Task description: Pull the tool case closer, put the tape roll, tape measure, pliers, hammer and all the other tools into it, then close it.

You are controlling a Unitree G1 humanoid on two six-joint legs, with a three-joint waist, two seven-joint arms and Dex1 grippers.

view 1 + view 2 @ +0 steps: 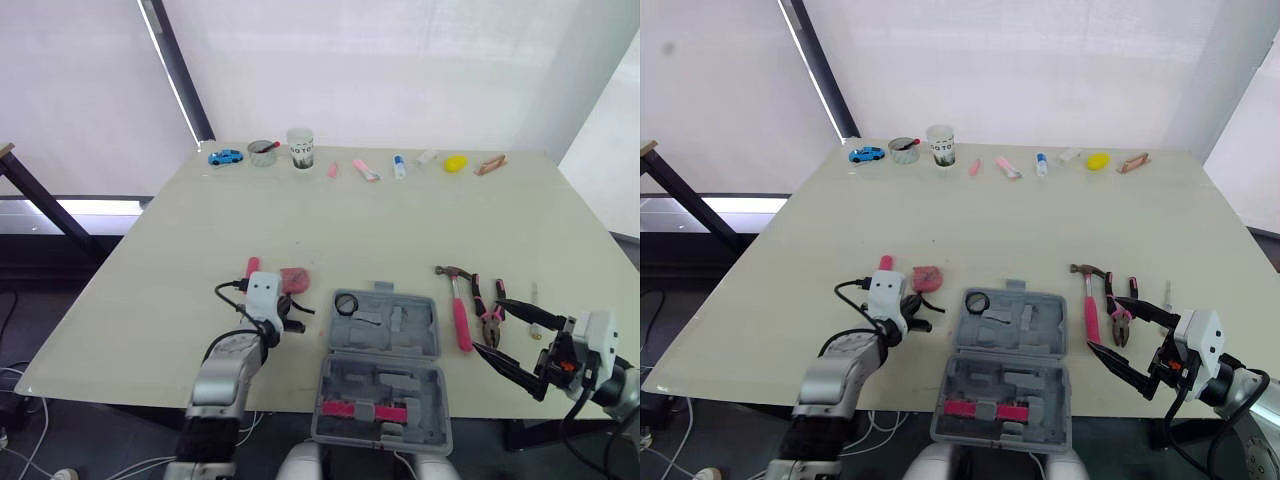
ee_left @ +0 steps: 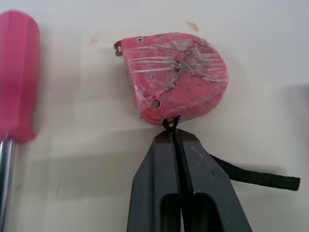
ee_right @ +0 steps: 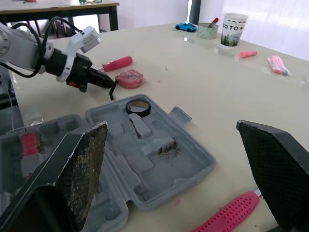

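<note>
The table carries everything. The grey tool case lies open at its near edge, right in front of me, so I judge the pulling-in done. In the case's near half sits something pink that I cannot identify.

My right claw is spread wide and holds nothing, hovering at the near right above the pliers. My left claw is pressed together just left of the case, pinching the tape measure's black strap.

Most of the packing is left:
- The hammer, with its pink handle, lies just right of the case.
- The pink-handled screwdriver lies to the left, beyond my left claw.
- The pliers lie beside the hammer, on its right.
- The pink tape measure rests on the table left of the case, near the screwdriver but apart from it, tethered to my left claw by the strap.
- A small slender piece sits right of the pliers, too small to name.

The tape roll already sits in the far left corner of the case. So I count one named tool packed, one in hand by its strap, and the others out on the table. The case has yet to be closed.
</note>
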